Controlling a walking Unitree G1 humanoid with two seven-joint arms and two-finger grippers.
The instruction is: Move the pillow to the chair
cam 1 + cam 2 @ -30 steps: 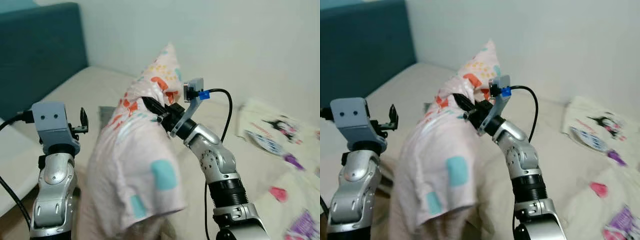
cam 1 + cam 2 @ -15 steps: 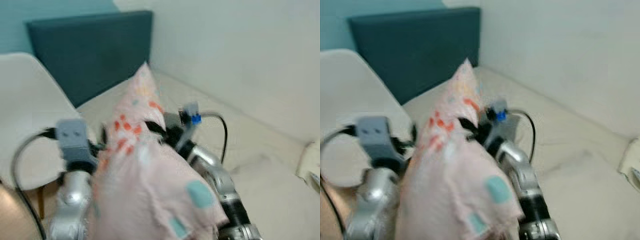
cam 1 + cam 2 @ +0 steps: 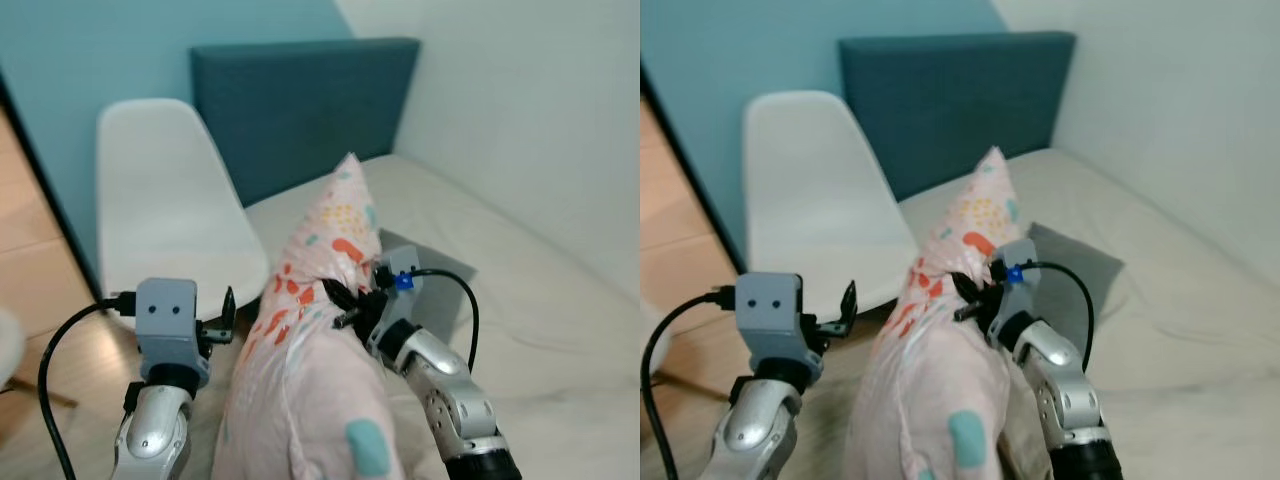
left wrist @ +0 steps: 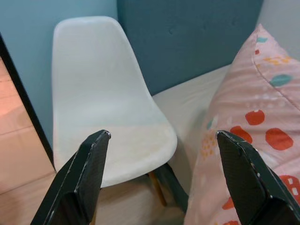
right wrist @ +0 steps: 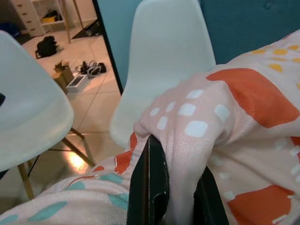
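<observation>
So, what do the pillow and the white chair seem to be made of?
Pillow: soft woven fabric, matte, probably cotton; it wrinkles and bunches where the right gripper pinches it.
Chair: one smooth moulded shell, likely plastic, with a slight sheen.

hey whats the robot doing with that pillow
The robot is carrying a pink patterned pillow toward the white chair that stands beside the bed. Its right pincer is shut on a fold of the pillow's fabric and holds the pillow lifted, clear of the bed. The left pincer is open, empty and pointed at the chair seat, with the pillow beside it. The pillow is not yet on the chair.
</observation>
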